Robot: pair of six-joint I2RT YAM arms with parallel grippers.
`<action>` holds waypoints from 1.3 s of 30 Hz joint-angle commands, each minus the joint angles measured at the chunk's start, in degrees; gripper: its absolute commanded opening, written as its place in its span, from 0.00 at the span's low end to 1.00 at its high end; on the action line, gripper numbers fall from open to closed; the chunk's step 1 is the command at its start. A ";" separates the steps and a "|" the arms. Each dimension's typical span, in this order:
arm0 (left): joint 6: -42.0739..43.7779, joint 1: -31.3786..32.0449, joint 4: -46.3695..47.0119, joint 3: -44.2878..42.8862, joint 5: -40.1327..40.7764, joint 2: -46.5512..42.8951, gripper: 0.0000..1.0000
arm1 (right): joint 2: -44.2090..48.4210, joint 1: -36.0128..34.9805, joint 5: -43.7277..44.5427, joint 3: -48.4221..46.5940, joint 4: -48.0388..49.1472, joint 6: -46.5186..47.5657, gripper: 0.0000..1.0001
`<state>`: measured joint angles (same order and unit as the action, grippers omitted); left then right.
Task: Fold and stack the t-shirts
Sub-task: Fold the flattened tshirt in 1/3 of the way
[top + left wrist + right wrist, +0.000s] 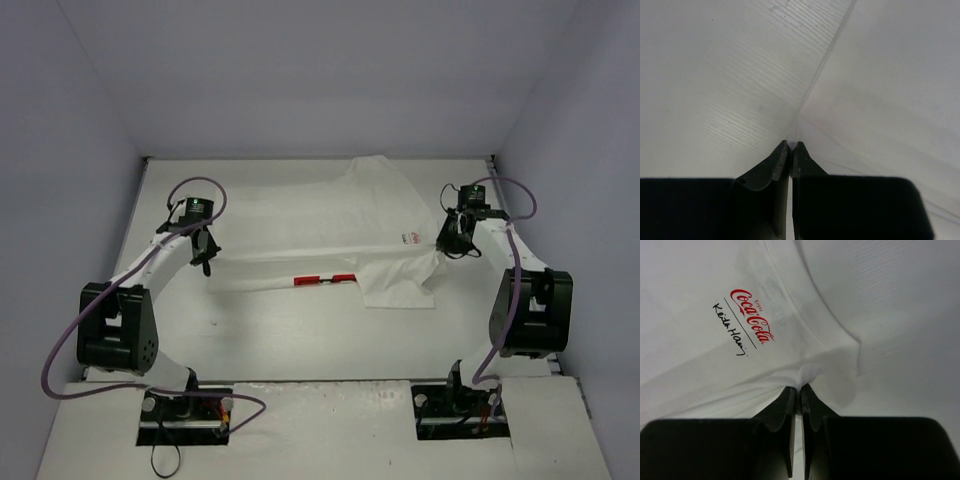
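Both left claw [791, 145] and right claw [800, 388] pinch the t-shirt [320, 215] on a white table [300, 340] between grey walls [320, 70].

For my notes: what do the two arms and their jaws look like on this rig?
Both the left arm and right arm have white links between bulky black joint housings. A purple cable loops along each. The jaws are matte black, tapering to narrow wedge tips.
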<state>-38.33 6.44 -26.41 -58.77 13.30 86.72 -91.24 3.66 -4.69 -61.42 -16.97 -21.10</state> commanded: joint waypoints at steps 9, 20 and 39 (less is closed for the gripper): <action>-0.52 -0.81 -11.69 5.27 5.70 -24.47 0.00 | 23.86 1.09 6.72 10.76 0.03 -1.28 0.00; -4.05 -0.64 -14.98 14.95 3.38 -32.30 0.00 | 30.73 1.09 6.00 17.01 -2.90 -2.12 0.00; 0.36 -0.55 -6.89 4.54 5.78 -14.35 0.00 | 14.21 1.09 11.28 3.76 -2.27 0.54 0.00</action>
<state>-40.77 6.59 -36.11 -50.66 12.29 70.24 -75.20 3.66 -2.85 -53.42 -22.09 -22.26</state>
